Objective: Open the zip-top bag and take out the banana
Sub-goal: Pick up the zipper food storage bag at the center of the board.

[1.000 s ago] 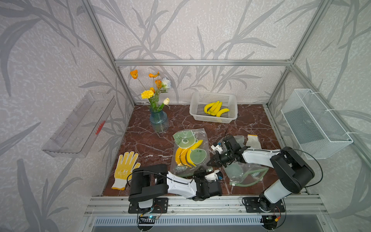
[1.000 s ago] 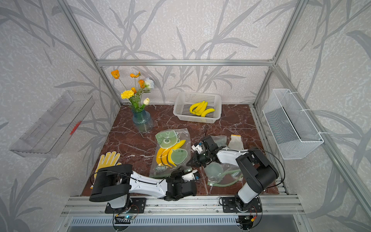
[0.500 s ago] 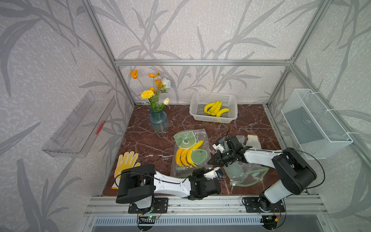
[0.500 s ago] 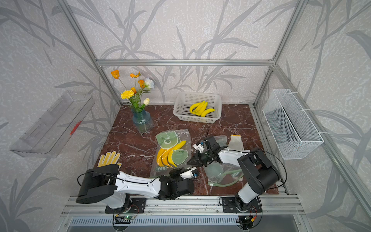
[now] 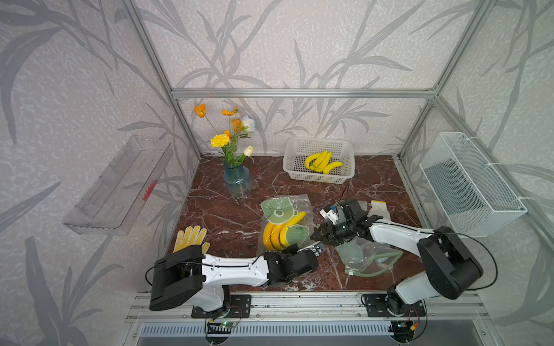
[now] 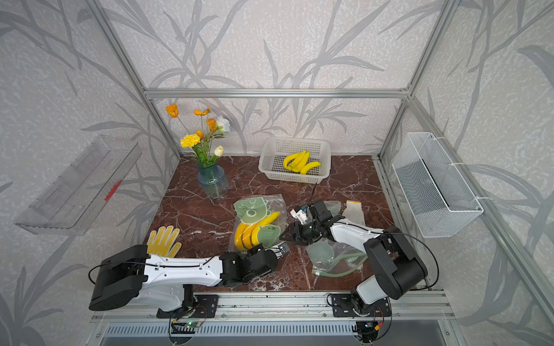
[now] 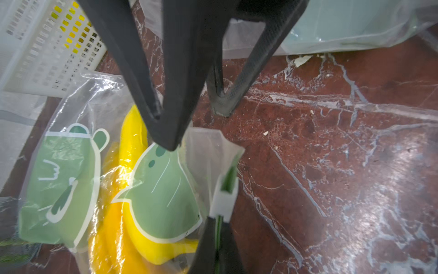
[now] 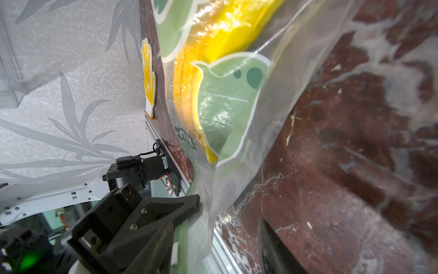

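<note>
Left fingers [image 7: 205, 251] clamp the zip edge of the bag [image 7: 163, 201] at lower centre; right fingers [image 7: 175, 95] stand apart at the bag's side.

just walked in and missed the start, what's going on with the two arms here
Two robot arms are working on a zip-top bag of bananas lying on the table. The left fingers are shut on the bag's zip edge, beside the white slider. The right fingers stand open at the bag's side, one tip by the film. Its bananas are inside, not yet out.
</note>
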